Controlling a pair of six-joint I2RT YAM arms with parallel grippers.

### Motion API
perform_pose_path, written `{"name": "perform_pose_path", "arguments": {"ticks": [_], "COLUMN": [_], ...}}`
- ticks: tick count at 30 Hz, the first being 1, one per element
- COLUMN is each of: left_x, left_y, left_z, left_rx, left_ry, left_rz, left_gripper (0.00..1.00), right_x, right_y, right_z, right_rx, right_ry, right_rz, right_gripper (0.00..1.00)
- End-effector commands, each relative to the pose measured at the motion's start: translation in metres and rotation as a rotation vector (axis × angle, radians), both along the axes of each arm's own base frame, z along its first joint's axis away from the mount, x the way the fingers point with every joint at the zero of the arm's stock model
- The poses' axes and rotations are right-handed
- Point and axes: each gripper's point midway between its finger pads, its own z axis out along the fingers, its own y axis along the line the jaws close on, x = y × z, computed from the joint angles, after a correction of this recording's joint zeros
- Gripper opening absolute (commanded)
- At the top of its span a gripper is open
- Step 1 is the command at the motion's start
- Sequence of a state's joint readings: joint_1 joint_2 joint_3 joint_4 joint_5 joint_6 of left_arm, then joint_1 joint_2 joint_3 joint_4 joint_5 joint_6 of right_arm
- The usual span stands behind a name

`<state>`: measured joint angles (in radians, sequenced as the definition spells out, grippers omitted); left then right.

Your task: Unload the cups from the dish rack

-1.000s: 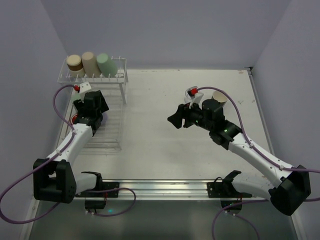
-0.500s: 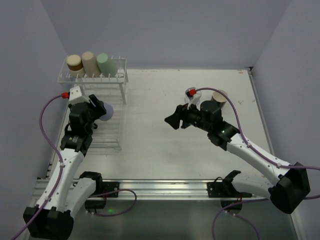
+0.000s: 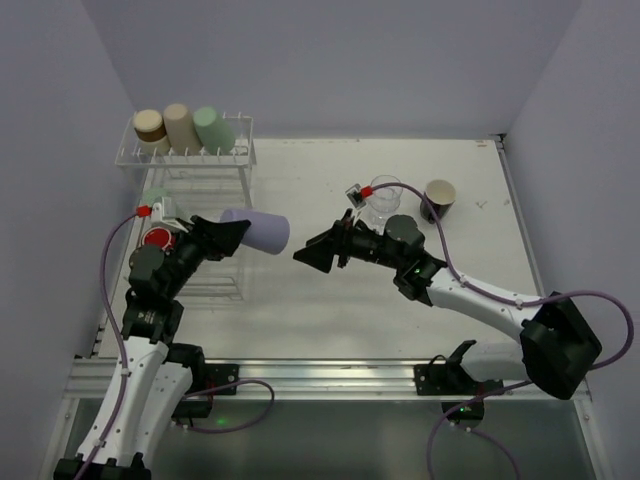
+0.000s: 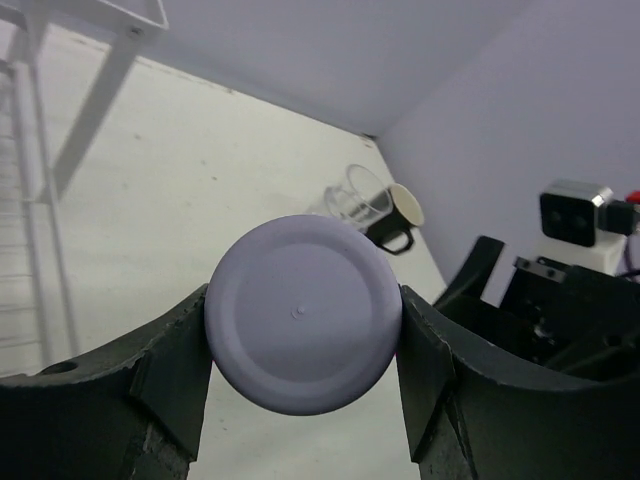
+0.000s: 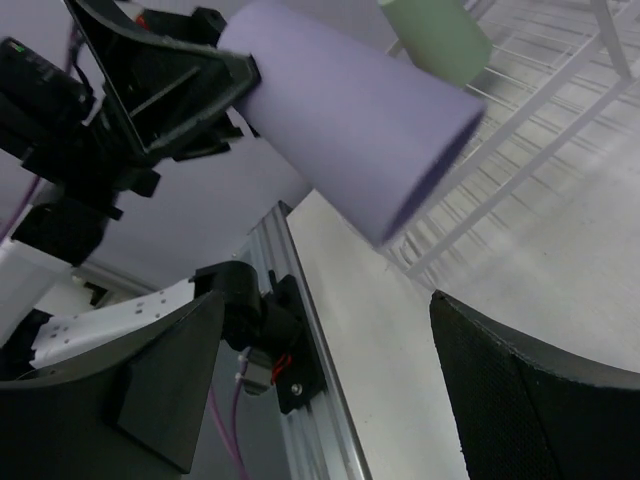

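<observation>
My left gripper (image 3: 236, 233) is shut on a purple cup (image 3: 260, 231), held sideways in the air just right of the white dish rack (image 3: 228, 196). The left wrist view shows the cup's round base (image 4: 302, 312) clamped between both fingers. My right gripper (image 3: 308, 256) is open and empty, facing the cup's mouth a short gap away; its wrist view shows the purple cup (image 5: 350, 115) above the open jaws. Tan-brown (image 3: 150, 124), beige (image 3: 181, 125) and pale green (image 3: 212, 127) cups lie on the raised shelf. A red cup (image 3: 157, 238) and a green cup (image 3: 155, 195) sit on the rack base.
A clear glass (image 3: 383, 200) and a black cup with a cream inside (image 3: 438, 197) stand on the table at the back right, behind my right arm. Walls close the table on the left, back and right. A metal rail (image 3: 320, 375) runs along the near edge.
My left gripper has lifted the purple cup out of the rack and swung it right, tipping it sideways. My right arm has reached left towards it with its jaws open.
</observation>
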<state>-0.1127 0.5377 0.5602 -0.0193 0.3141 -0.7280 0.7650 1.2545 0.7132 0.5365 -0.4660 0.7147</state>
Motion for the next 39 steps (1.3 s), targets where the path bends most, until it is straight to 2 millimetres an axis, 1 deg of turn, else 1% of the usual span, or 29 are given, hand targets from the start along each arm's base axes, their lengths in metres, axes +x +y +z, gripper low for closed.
{"name": "perform_pose_path", "arguments": {"ticks": [1, 2, 4, 7, 11, 13, 15, 16, 17, 18, 19, 20, 21, 22, 23, 24, 25, 26, 27, 28, 29, 30, 31, 32, 33, 34, 35, 37, 39], "left_x": [-0.028, -0.031, -0.035, -0.037, -0.041, -0.041, -0.041, -0.04, -0.038, -0.035, -0.029, -0.024, -0.023, -0.018, -0.016, -0.018, -0.014, -0.016, -0.018, -0.018, -0.022, -0.021, -0.023, -0.022, -0.023, -0.024, -0.024, -0.023, -0.023], "left_y": [-0.039, -0.043, -0.045, -0.049, -0.057, -0.058, -0.059, -0.059, -0.058, -0.057, -0.051, -0.046, -0.041, -0.029, -0.021, -0.01, 0.004, 0.011, 0.018, 0.024, 0.025, 0.026, 0.031, 0.031, 0.032, 0.03, 0.03, 0.025, 0.022], "left_z": [0.038, 0.032, 0.039, 0.034, 0.017, 0.011, 0.006, 0.004, 0.005, -0.009, 0.007, 0.011, -0.005, 0.015, 0.018, 0.006, 0.011, 0.009, -0.001, -0.006, -0.022, -0.027, -0.033, -0.045, -0.043, -0.039, -0.037, -0.044, -0.047], "left_rx": [-0.184, -0.224, -0.245, -0.266, -0.303, -0.298, -0.279, -0.245, -0.222, -0.193, -0.101, -0.048, 0.013, 0.121, 0.176, 0.27, 0.316, 0.348, 0.386, 0.393, 0.392, 0.386, 0.386, 0.381, 0.382, 0.39, 0.386, 0.389, 0.391], "left_ry": [-0.114, -0.088, -0.125, -0.134, -0.113, -0.107, -0.089, -0.096, -0.096, -0.024, -0.086, -0.083, 0.005, -0.054, -0.051, -0.014, -0.014, -0.017, 0.005, 0.014, 0.025, 0.021, 0.018, 0.037, 0.044, 0.032, 0.02, 0.035, 0.043], "left_rz": [-0.266, -0.294, -0.317, -0.345, -0.405, -0.406, -0.414, -0.411, -0.401, -0.38, -0.338, -0.305, -0.274, -0.211, -0.172, -0.138, -0.058, -0.026, -0.003, 0.034, 0.035, 0.043, 0.074, 0.075, 0.08, 0.067, 0.064, 0.035, 0.017], "left_gripper": [0.28, 0.27, 0.27, 0.26, 0.26, 0.27, 0.4, 0.51, 0.77, 0.86, 0.93, 1.0, 1.0, 1.0, 1.0, 1.0, 1.0, 1.0, 1.0, 1.0, 1.0, 1.0, 1.0, 1.0, 1.0, 1.0, 1.0, 1.0, 1.0], "right_x": [-0.004, -0.003, -0.001, 0.001, 0.003, 0.003, 0.005, 0.007, 0.008, 0.014, 0.018, 0.024, 0.036, 0.045, 0.051, 0.064, 0.074, 0.073, 0.081, 0.097, 0.096, 0.104, 0.118, 0.125, 0.124, 0.139, 0.141, 0.161, 0.171], "right_y": [0.01, 0.011, 0.015, 0.021, 0.027, 0.028, 0.025, 0.025, 0.023, 0.025, 0.026, 0.026, 0.022, 0.021, 0.019, 0.006, 0.003, -0.011, -0.015, -0.022, -0.036, -0.037, -0.042, -0.045, -0.055, -0.051, -0.061, -0.057, -0.062], "right_z": [0.04, 0.041, 0.043, 0.047, 0.06, 0.07, 0.082, 0.084, 0.09, 0.08, 0.086, 0.067, 0.06, 0.068, 0.065, 0.024, 0.041, 0.011, -0.009, 0.005, -0.013, -0.035, -0.024, -0.029, -0.041, -0.044, -0.051, -0.06, -0.07], "right_rx": [0.171, 0.179, 0.194, 0.208, 0.259, 0.302, 0.348, 0.355, 0.361, 0.309, 0.282, 0.177, 0.111, 0.066, -0.004, -0.214, -0.262, -0.44, -0.54, -0.587, -0.715, -0.799, -0.828, -0.874, -0.967, -1.007, -1.09, -1.15, -1.22], "right_ry": [-0.062, -0.061, -0.056, -0.041, -0.033, -0.035, -0.046, -0.048, -0.059, -0.053, -0.068, -0.01, -0.047, -0.064, -0.078, -0.05, -0.081, -0.059, -0.037, -0.063, -0.049, -0.024, -0.038, -0.036, -0.023, -0.027, -0.022, -0.016, -0.016], "right_rz": [0.053, 0.054, 0.062, 0.083, 0.103, 0.109, 0.089, 0.078, 0.067, 0.04, 0.024, -0.009, -0.075, -0.109, -0.139, -0.204, -0.233, -0.225, -0.23, -0.293, -0.276, -0.266, -0.302, -0.306, -0.282, -0.29, -0.275, -0.267, -0.256], "right_gripper": [0.86, 0.86, 0.84, 0.81, 0.77, 0.7, 0.52, 0.36, 0.22, 0.09, 0.07, 0.05, 0.02, 0.01, 0.01, 0.0, 0.0, 0.0, 0.0, 0.0, 0.0, 0.0, 0.0, 0.0, 0.0, 0.01, 0.02, 0.03, 0.04]}}
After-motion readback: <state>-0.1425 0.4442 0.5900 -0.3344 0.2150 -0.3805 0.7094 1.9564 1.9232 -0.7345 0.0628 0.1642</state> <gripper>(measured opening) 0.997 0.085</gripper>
